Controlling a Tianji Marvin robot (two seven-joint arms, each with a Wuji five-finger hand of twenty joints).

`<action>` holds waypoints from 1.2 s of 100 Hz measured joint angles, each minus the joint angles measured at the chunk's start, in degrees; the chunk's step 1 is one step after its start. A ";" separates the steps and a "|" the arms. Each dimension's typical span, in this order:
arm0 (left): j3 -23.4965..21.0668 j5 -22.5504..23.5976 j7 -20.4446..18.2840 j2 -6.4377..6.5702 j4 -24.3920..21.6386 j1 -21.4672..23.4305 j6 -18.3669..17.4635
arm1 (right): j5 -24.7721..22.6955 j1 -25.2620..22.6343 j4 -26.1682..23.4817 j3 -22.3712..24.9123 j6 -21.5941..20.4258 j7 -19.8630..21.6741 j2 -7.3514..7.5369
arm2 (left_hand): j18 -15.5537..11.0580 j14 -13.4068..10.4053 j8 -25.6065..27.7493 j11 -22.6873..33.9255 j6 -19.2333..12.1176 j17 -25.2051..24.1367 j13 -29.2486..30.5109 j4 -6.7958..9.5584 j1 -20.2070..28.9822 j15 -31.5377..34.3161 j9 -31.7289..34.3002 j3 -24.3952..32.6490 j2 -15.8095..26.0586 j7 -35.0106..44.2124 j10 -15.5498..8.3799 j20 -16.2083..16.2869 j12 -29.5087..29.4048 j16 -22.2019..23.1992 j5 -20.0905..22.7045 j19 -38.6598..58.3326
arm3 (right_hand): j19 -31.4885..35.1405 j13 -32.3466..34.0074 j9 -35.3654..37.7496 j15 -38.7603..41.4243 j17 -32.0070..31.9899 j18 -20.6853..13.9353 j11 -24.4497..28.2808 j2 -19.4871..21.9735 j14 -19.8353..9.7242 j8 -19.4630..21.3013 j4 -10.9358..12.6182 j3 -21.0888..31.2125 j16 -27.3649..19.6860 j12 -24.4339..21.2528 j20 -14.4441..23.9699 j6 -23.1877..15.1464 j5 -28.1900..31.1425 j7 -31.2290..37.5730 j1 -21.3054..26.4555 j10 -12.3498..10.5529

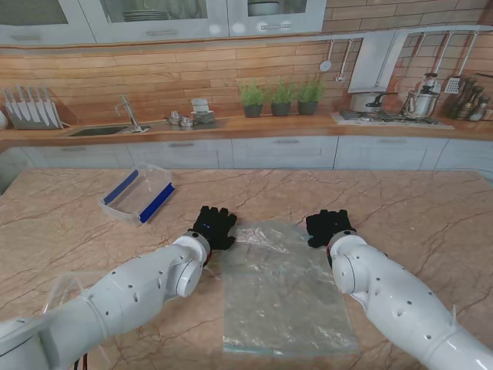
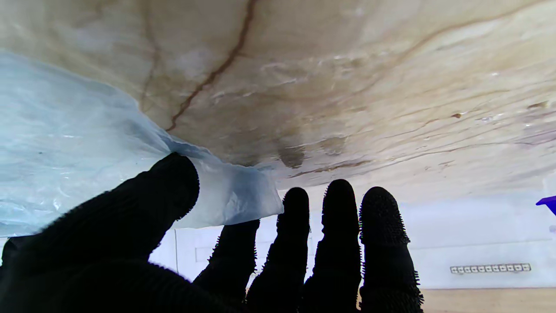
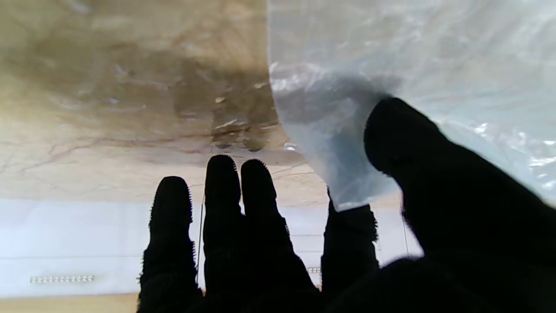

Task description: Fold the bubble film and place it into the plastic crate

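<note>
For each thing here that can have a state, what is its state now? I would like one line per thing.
bubble film: spread flat on the table, not folded, far corners lifted.
plastic crate: upright, nothing visible inside.
left robot hand: thumb and index open around the film's far left corner.
right robot hand: thumb and index closing around the far right corner.

Left hand (image 2: 243,256) in a black knit glove with nubbed fingertips filled the frame's lower part. Thumb (image 2: 147,204) and index finger (image 2: 234,248) were open around a corner of the translucent pale-blue bubble film (image 2: 78,152); the corner was lifted off the beige marble table top (image 2: 347,78) with brown veins. The other three fingers (image 2: 339,226) were extended, close together, not touching the film. The rest of the sheet spread away past the thumb. White cabinet fronts (image 2: 469,234) showed beyond the table edge, and a small blue sliver (image 2: 548,203) at the frame's edge, too cropped to identify.
</note>
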 measured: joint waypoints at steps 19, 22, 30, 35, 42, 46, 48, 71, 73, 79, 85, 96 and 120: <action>-2.36 -2.61 0.88 -0.75 0.32 1.15 -1.23 | 2.00 -2.60 -0.48 3.43 -1.30 -2.79 -0.90 | 0.83 0.26 -0.29 -0.31 -7.43 3.71 6.43 -1.33 8.02 -1.45 7.42 -0.93 -2.84 7.89 0.19 -0.69 -4.26 -4.44 5.28 0.15 | 1.12 1.25 4.98 0.23 1.84 0.68 -0.01 1.96 0.49 1.01 -0.58 -4.75 0.16 0.53 -0.65 -1.28 0.69 0.92 5.05 -0.33; -2.83 -2.85 1.45 -0.91 0.52 1.36 -1.56 | 2.44 -3.04 -0.73 4.11 -1.52 -3.05 -1.02 | 1.07 0.36 -0.80 -0.92 -8.36 4.97 7.78 -1.34 9.28 -2.11 9.25 -1.14 -4.17 7.91 0.15 -0.70 -5.64 -5.48 5.69 0.75 | 1.47 1.85 6.32 0.23 2.40 0.76 -0.01 2.75 0.50 1.33 -0.58 -5.18 0.32 0.58 -0.67 -1.41 0.69 0.92 5.71 -0.50; -4.05 -3.40 3.11 -1.21 0.96 1.86 -2.56 | 4.01 -4.17 -1.72 5.95 -2.33 -3.23 -1.23 | 1.45 0.47 -2.34 -2.94 -11.12 12.46 14.75 -1.37 11.92 -1.41 17.28 -1.79 -9.90 8.05 -0.03 -0.72 -3.69 -7.50 7.18 5.84 | 1.83 3.99 11.64 1.08 3.19 0.86 1.24 3.41 0.57 1.47 -0.56 -5.72 1.32 1.26 -0.70 -1.55 0.71 0.93 6.69 -1.87; -5.08 -3.85 3.74 -1.34 1.05 2.23 -3.17 | 4.76 -4.75 -2.30 6.79 -2.86 -3.26 -1.28 | 1.85 0.47 -3.73 -3.11 -12.39 16.53 19.22 -1.39 12.56 1.93 21.38 -2.04 -11.28 8.05 -0.09 -0.72 -2.44 -6.54 9.72 8.35 | 2.29 5.55 15.31 1.79 3.60 0.94 1.49 3.75 0.58 1.47 -0.42 -5.72 1.98 1.29 -0.79 -1.79 0.77 0.93 6.73 -2.97; -6.33 -4.63 4.17 -1.43 0.95 2.78 -3.68 | 5.06 -5.44 -2.92 7.68 -3.72 -3.31 -1.31 | 2.53 0.43 -5.27 -3.23 -13.56 20.15 24.51 -1.40 12.56 5.53 24.09 -2.04 -11.28 8.05 -0.12 -0.72 -2.29 -6.57 10.43 10.21 | 2.90 7.70 18.42 4.95 3.96 1.43 1.97 3.75 0.57 1.42 -0.36 -5.72 3.37 1.34 -1.31 -2.33 1.04 0.93 6.75 -3.63; -6.81 -4.99 4.54 -1.43 0.85 3.08 -3.97 | 5.29 -5.85 -3.25 8.21 -4.07 -3.30 -1.36 | 2.62 -0.01 -7.93 -3.71 -14.00 22.17 28.00 -1.40 13.23 7.24 25.32 -2.04 -11.28 7.01 -0.12 -0.72 -2.45 -7.01 11.79 11.14 | 3.07 9.97 20.43 7.75 4.15 1.44 2.17 3.75 0.50 0.90 -0.35 -5.70 5.39 1.49 -1.34 -2.39 1.10 0.73 6.88 -3.84; -7.07 -5.15 4.75 -1.43 0.81 3.25 -4.16 | 5.52 -6.07 -3.45 8.49 -4.21 -3.29 -1.39 | 2.74 -0.17 -9.71 -3.96 -14.05 22.79 29.30 -1.40 13.31 7.49 26.01 -2.04 -11.28 6.69 -0.12 -0.72 -2.53 -7.39 13.02 11.60 | 3.13 10.54 21.03 8.68 4.43 1.46 2.35 3.77 0.48 0.82 -0.23 -5.64 5.59 1.83 -1.36 -2.41 1.15 0.44 7.35 -4.13; -10.27 -7.76 6.21 -1.51 0.28 5.34 -8.86 | 10.75 -8.05 -5.47 11.01 -4.50 -2.70 -2.03 | 3.98 -0.20 -17.59 -1.15 -11.63 23.99 31.59 -1.43 14.18 8.41 35.66 -1.93 -11.17 3.37 -2.36 -0.86 -1.88 -8.54 16.90 12.27 | 4.43 16.23 28.35 13.01 5.25 1.68 2.74 4.61 0.44 -3.49 -0.49 -3.66 7.46 1.73 -2.35 -2.16 3.38 -1.74 7.99 -4.51; -10.49 -7.90 6.20 -1.50 0.14 5.53 -9.00 | 10.89 -8.21 -5.64 11.24 -4.55 -2.50 -2.08 | 3.99 -0.20 -17.99 -0.67 -11.46 23.99 31.59 -1.43 14.18 8.64 36.81 -1.82 -11.17 3.37 -3.18 -0.94 -1.88 -8.54 16.96 12.27 | 4.45 16.23 28.81 13.01 5.25 1.85 2.74 4.61 0.44 -3.86 -0.50 -3.51 7.46 1.41 -2.64 -2.13 3.44 -1.79 7.99 -4.55; -11.01 -8.02 6.23 -1.48 -0.21 6.01 -9.26 | 11.71 -8.65 -6.22 11.91 -4.76 -1.75 -2.17 | 4.00 -0.25 -18.02 -0.13 -10.99 23.26 31.48 -1.43 14.18 9.24 37.24 -0.82 -11.17 3.37 -3.82 -1.17 -1.88 -8.28 17.00 12.27 | 4.45 16.19 29.36 13.01 5.25 2.17 2.74 4.74 0.44 -4.90 -0.52 -2.40 7.46 1.26 -2.77 -1.98 3.98 -2.32 8.77 -4.57; -11.50 -8.02 6.46 -1.46 -0.51 6.47 -9.45 | 13.07 -9.05 -6.96 12.53 -5.05 -0.59 -2.18 | 4.00 -0.43 -17.17 -0.04 -10.95 21.52 30.20 -1.43 14.18 9.82 37.27 0.38 -11.17 3.37 -4.51 -1.36 -1.51 -8.10 17.01 12.27 | 4.45 16.19 29.36 13.01 5.20 2.20 2.74 5.14 0.44 -5.29 -0.53 -2.27 7.46 1.24 -2.79 -1.56 3.98 -2.65 9.32 -4.58; -12.72 -8.35 6.87 -1.46 -1.01 7.42 -9.54 | 13.92 -9.46 -7.61 13.13 -5.79 -0.01 -2.18 | 3.97 -1.54 -14.91 -0.07 -10.83 19.47 28.41 -1.43 14.18 10.23 37.20 1.68 -11.16 3.34 -5.07 -1.38 -0.48 -7.46 15.83 12.18 | 4.45 16.19 29.36 12.90 4.74 2.21 2.74 5.14 0.44 -5.74 -0.56 -1.95 7.46 1.23 -2.82 -1.56 3.98 -2.68 9.32 -4.59; -15.76 -8.89 8.44 -1.39 -2.58 8.99 -9.42 | 15.42 -9.68 -7.70 14.50 -7.78 -4.87 -3.09 | 3.88 -1.99 -12.28 -0.16 -10.80 19.01 28.21 -0.43 14.18 7.99 37.20 2.34 -11.03 3.37 -5.07 -1.38 1.58 -8.49 14.54 12.17 | 4.45 16.19 29.37 12.87 4.69 2.22 2.74 6.17 0.38 -5.86 -1.68 -1.86 7.46 1.23 -2.91 -1.56 3.98 -3.36 9.81 -4.87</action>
